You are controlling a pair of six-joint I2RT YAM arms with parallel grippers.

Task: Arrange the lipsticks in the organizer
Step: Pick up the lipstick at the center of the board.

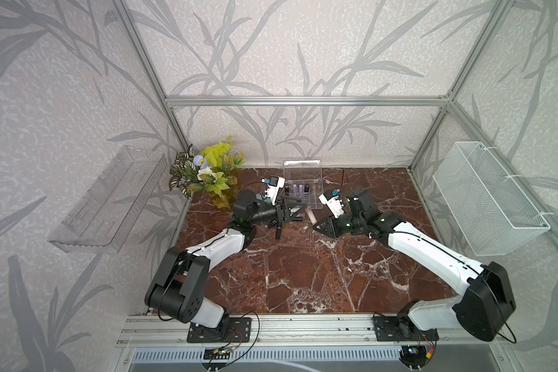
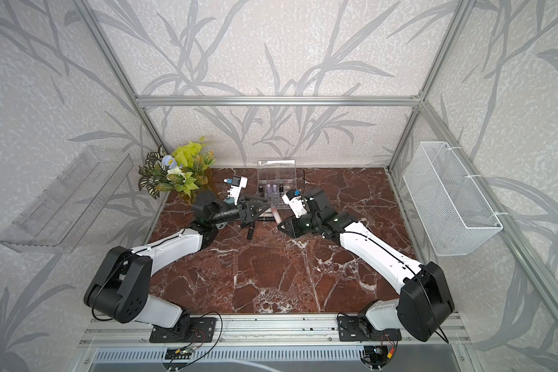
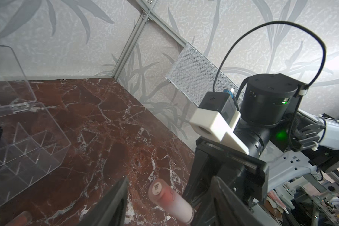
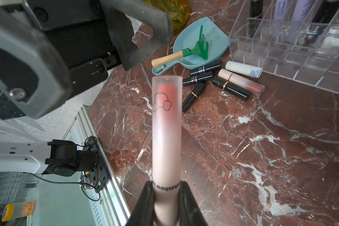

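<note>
My right gripper [image 4: 165, 185] is shut on the cap end of a frosted pink lipstick [image 4: 165, 127] and holds it above the marble table. The lipstick's free end [image 3: 168, 201] lies just ahead of the jaws of my left gripper [image 3: 169, 179], which stand open without touching it. In a top view the two grippers meet in front of the clear organizer [image 1: 316, 180]. Lilac and black lipsticks [image 1: 300, 190] stand in its back cells. Several loose lipsticks lie beside it: black ones [image 4: 198, 78], a white one [image 4: 243, 69] and a beige one [image 4: 241, 81].
A blue scoop [image 4: 213, 45] with a green toy rake [image 4: 200, 49] lies near the loose tubes. A potted plant [image 1: 207, 170] stands at the back left. A clear wall tray [image 1: 107, 199] hangs on the left wall and a wire mesh basket [image 1: 490, 199] on the right.
</note>
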